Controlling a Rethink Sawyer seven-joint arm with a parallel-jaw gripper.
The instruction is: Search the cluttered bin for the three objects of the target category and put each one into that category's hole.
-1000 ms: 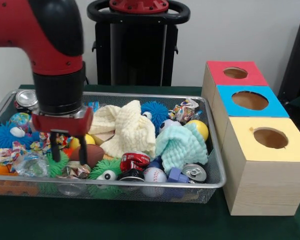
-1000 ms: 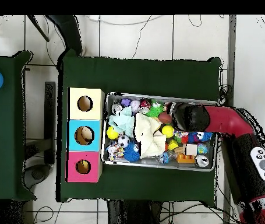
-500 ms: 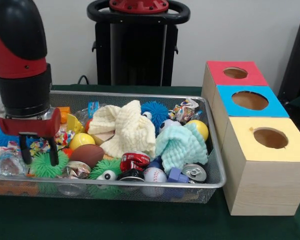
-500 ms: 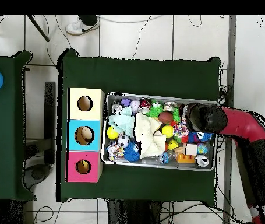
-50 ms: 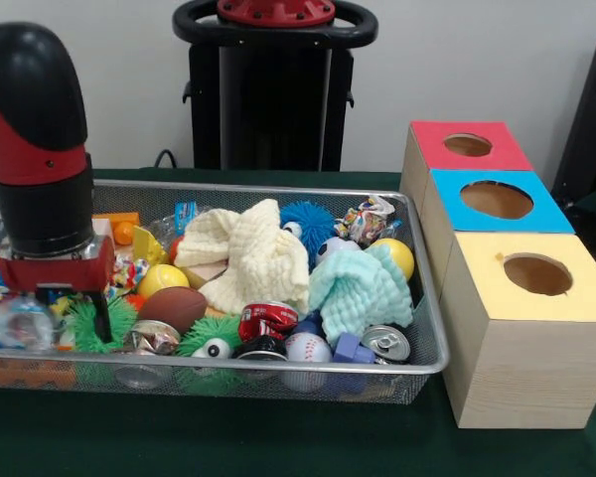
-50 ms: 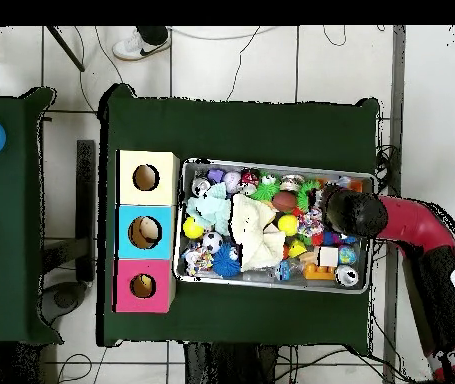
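My gripper (image 5: 74,316) hangs low in the left end of the wire bin (image 5: 417,298). It stands open, with one finger (image 5: 103,318) down in a green spiky ball (image 5: 117,320) and crumpled clear plastic (image 5: 18,326) on its other side. I see nothing held between the fingers. From overhead the arm's wrist (image 6: 349,210) hides the gripper at the bin's right end. In the clutter lie a brown football (image 5: 174,306), a yellow ball (image 5: 162,278), a baseball (image 5: 306,348), a red crushed can (image 5: 268,320) and a silver can (image 5: 385,343). Which category is the target does not show.
Three wooden boxes with round holes stand beside the bin: red (image 5: 467,146), blue (image 5: 497,199), yellow (image 5: 536,273). A cream cloth (image 5: 248,253) and a mint cloth (image 5: 358,288) cover the bin's middle. A blue spiky ball (image 5: 308,221) lies at the back.
The arm has swung from the bin's middle-left to its far left end in the front view. The gripper has dropped a little into the clutter and stayed open.
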